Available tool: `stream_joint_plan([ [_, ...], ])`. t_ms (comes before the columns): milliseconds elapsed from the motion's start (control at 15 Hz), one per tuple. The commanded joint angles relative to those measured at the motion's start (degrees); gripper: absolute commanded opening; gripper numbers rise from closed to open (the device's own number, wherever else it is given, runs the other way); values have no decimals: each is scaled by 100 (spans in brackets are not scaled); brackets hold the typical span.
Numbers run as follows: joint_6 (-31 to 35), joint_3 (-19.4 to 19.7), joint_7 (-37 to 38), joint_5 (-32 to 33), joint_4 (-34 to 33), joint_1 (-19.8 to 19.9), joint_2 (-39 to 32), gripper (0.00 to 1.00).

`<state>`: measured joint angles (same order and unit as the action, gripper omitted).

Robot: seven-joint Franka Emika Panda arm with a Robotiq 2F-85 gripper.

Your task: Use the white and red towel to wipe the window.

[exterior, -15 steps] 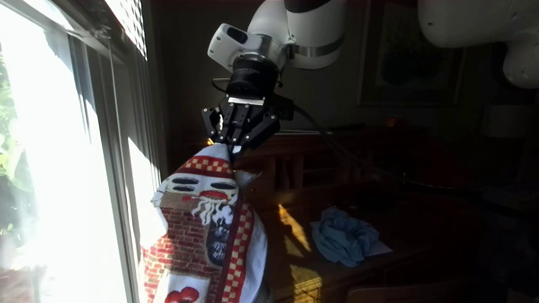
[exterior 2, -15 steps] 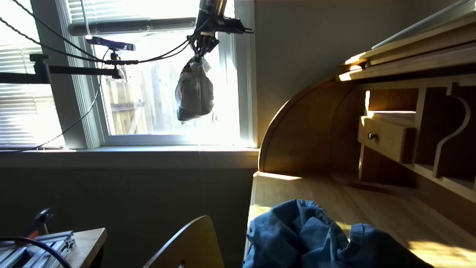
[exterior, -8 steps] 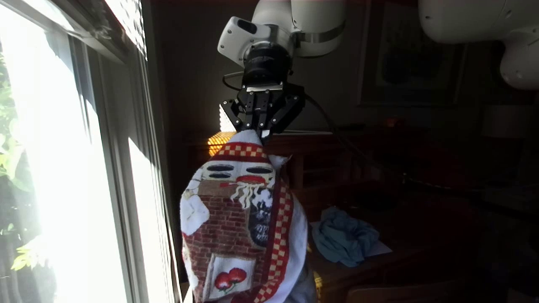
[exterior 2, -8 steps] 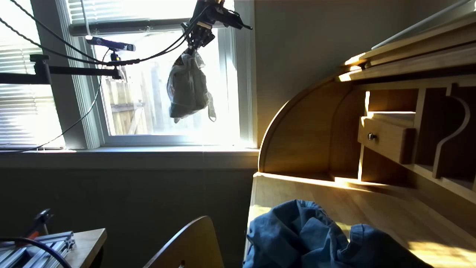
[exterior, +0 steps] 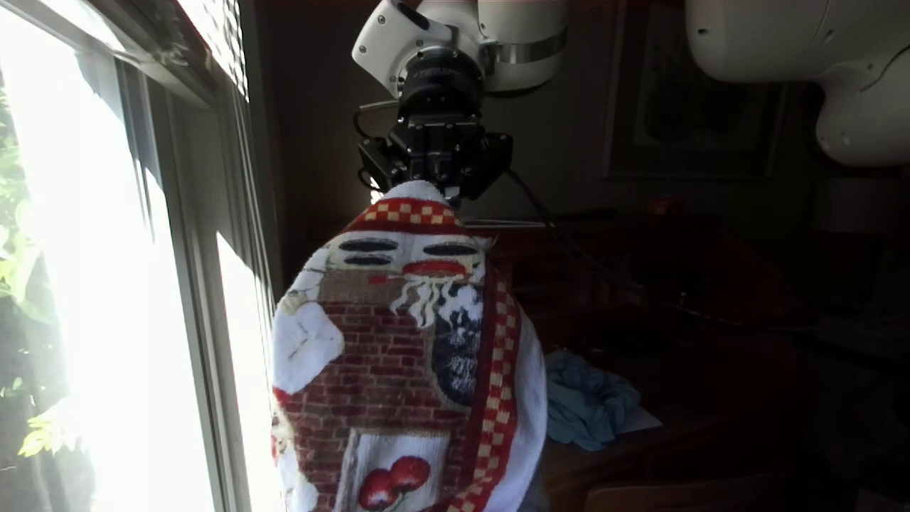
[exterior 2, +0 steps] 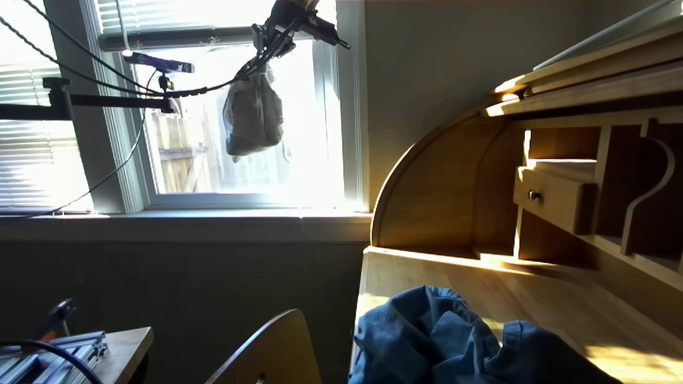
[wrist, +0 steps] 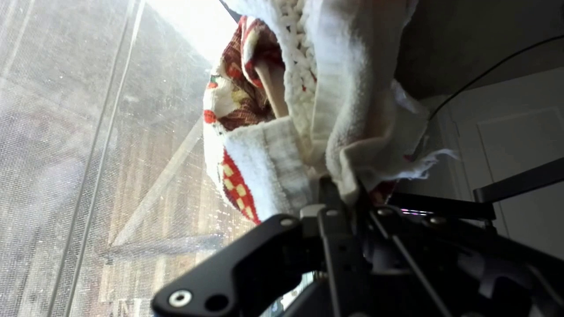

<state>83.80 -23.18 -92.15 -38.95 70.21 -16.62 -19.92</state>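
One towel (exterior: 405,345), lower centre in an exterior view | probably light, limp | jaws clamped on gathered top, likely best hold

The white towel (exterior: 391,348) bears red brickwork, red-and-cream checks and red fruit; the claw (wrist: 346,194) is black, the lower-right cloth (exterior 2: 443,341) blue.

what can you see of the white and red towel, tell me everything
The towel looks like soft woven cloth, white with a brick print, red-and-cream checked borders and two red fruits; its reverse looks plain and pale. The wrist view shows frayed strands. Pinched at its gathered top by the gripper, it hangs in loose folds beside the window; whether the two touch is unclear.
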Motion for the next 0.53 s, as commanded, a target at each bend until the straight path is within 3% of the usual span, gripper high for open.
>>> stream_joint_plan([
  [0,-91,-103,-140,-245,-457,-28,-444,3],
  [467,754,-18,81,293,-798,-432,-779,3],
])
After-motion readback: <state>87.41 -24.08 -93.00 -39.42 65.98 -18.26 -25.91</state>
